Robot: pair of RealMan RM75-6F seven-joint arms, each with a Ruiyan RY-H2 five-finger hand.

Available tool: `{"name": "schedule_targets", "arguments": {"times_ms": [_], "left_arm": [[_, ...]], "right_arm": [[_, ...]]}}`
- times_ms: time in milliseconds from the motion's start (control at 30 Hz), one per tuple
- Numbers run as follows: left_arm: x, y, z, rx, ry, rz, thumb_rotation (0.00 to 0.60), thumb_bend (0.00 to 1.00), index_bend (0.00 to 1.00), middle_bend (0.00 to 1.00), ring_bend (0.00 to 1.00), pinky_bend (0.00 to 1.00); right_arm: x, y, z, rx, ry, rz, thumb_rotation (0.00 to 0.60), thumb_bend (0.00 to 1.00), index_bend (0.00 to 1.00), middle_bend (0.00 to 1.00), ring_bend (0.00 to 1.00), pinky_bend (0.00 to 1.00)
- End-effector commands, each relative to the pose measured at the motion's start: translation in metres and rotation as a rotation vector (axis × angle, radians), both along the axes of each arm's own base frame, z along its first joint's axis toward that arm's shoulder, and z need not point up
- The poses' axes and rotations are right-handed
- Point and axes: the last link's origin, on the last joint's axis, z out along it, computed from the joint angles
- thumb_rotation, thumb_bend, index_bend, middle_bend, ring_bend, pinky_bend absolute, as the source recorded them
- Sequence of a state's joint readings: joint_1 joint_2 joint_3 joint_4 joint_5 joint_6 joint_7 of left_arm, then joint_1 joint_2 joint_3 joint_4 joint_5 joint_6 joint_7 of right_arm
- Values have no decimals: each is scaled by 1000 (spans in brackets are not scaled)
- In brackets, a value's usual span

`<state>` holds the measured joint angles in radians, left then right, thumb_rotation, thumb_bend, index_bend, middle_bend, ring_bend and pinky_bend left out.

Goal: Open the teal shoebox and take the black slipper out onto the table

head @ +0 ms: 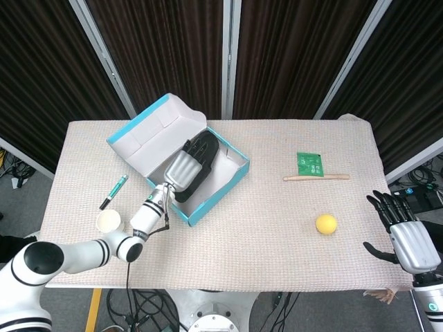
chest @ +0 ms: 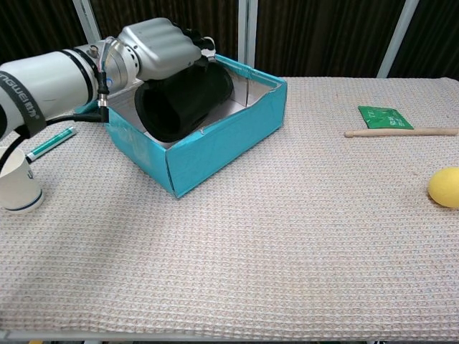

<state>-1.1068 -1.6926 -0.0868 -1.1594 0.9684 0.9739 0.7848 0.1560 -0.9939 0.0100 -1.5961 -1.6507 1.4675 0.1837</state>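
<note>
Here the left hand [chest: 159,49] grips the black slipper [chest: 183,100], tilted up and partly above the open teal cardboard shoebox [chest: 226,140] at far left (presumably to clear its wall). The right hand [head: 405,232] hangs released, fingers spread, off the table's right edge.

The left hand [chest: 159,47] grips the black slipper [chest: 183,100], raised and tilted above the open teal shoebox [chest: 222,143]. A paper cup [chest: 16,185], teal marker [chest: 50,142], green packet [chest: 386,117], wooden stick [chest: 400,132] and yellow ball [chest: 445,187] lie on the surface [chest: 287,251].
</note>
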Motion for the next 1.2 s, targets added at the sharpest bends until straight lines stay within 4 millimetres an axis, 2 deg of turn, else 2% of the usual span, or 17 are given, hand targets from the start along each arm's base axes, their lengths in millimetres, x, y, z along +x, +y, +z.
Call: {"name": "schedule_targets", "arguments": {"times_ms": [33, 400, 567, 633, 733, 933, 1067, 1200], "left_arm": [[-5, 1, 13, 8, -75, 8, 600, 366, 441, 36, 0, 146], [-16, 5, 49, -15, -349, -72, 600, 371, 468, 50, 0, 139], [-27, 9, 55, -69, -354, -76, 600, 372, 467, 51, 0, 126], [-27, 7, 57, -90, -409, -62, 600, 371, 466, 51, 0, 126], [-19, -2, 60, -149, -554, -48, 600, 371, 466, 51, 0, 126], [9, -31, 60, -296, -658, -82, 600, 371, 465, 51, 0, 126], [31, -58, 45, -437, -674, -72, 600, 371, 464, 51, 0, 126], [43, -75, 24, -554, -682, -13, 600, 370, 453, 51, 0, 121]], "right_arm": [[1, -1, -1, 3, 1, 2, 600, 84, 6, 23, 0, 15], [5, -2, -2, 8, 4, 11, 600, 84, 6, 23, 0, 15], [6, -3, -4, 11, 2, 12, 600, 85, 6, 23, 0, 15], [5, -3, -4, 11, 1, 11, 600, 85, 6, 23, 0, 15], [5, -3, -4, 12, 3, 10, 600, 84, 6, 23, 0, 15], [6, -5, -5, 13, 5, 12, 600, 84, 6, 23, 0, 15], [6, -5, -6, 18, 9, 8, 600, 84, 6, 23, 0, 15], [6, -5, -5, 15, 8, 6, 600, 84, 6, 23, 0, 15]]}}
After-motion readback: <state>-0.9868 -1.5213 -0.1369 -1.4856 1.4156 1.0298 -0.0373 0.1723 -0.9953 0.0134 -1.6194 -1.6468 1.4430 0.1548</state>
